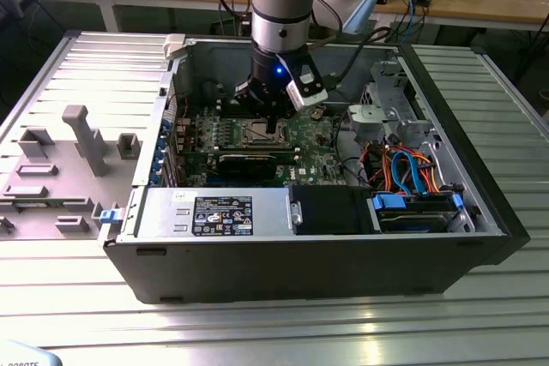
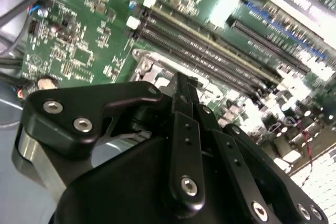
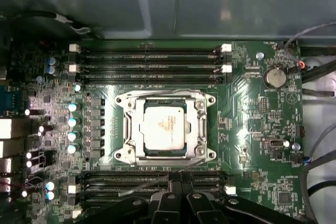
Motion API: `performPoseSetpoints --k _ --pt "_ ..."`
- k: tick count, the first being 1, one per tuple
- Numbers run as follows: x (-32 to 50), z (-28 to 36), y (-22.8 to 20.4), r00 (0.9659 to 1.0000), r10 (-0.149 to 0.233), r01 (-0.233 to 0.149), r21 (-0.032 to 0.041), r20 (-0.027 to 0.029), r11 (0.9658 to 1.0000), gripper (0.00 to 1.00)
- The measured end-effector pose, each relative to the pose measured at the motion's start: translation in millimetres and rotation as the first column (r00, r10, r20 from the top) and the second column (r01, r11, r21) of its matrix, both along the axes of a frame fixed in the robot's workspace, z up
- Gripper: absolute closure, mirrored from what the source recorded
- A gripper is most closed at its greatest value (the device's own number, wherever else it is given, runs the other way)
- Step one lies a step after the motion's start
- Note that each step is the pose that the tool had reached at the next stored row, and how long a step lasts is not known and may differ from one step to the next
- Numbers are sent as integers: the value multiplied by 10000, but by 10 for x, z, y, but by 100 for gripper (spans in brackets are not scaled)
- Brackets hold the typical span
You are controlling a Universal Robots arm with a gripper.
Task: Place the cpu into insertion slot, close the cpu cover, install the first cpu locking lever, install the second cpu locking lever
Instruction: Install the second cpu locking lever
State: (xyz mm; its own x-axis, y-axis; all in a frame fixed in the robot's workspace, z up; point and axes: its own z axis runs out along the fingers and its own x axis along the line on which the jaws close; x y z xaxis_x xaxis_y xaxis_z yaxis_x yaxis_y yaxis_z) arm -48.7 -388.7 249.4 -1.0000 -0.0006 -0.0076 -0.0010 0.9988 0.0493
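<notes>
While I look down through the first wrist view, the cpu lies flat inside the insertion slot, its pale metal top facing up, and the cpu cover is folded down around it like a frame, so the chip shows through the square window. I judge the placing and the closing as already done. A thin grey lever runs out from the socket edge nearest to my tool, lying over the memory slots there; its long axis is at a slant to that edge and to those slots. Whether it is hooked I cannot tell.

The gripper stands just beside this edge, and the socket lies ahead of the fingertips, across the lever. The jaws are pressed together, with nothing visible between them. In the second wrist view the gripper points its narrow tip down at the socket rim. In the exterior view the gripper hangs low over the green motherboard inside the open computer case.
</notes>
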Motion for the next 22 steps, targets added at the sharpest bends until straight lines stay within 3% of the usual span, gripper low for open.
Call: performPoseSetpoints --k 5,9,12,15,20,22 --pt "-163 -26 -18 10000 1 -1 120 -1 9999 89" --pt "-235 -63 -26 10000 22 -22 192 -2 9998 89" --pt "-248 -94 -40 9999 151 -151 388 0 9991 89" --pt "-268 -108 -97 9999 150 -149 532 -8 9985 89" --pt "-321 -153 -116 9999 153 -150 593 -48 9981 89" --pt "-372 -202 -120 9998 162 -156 600 -97 9981 89"
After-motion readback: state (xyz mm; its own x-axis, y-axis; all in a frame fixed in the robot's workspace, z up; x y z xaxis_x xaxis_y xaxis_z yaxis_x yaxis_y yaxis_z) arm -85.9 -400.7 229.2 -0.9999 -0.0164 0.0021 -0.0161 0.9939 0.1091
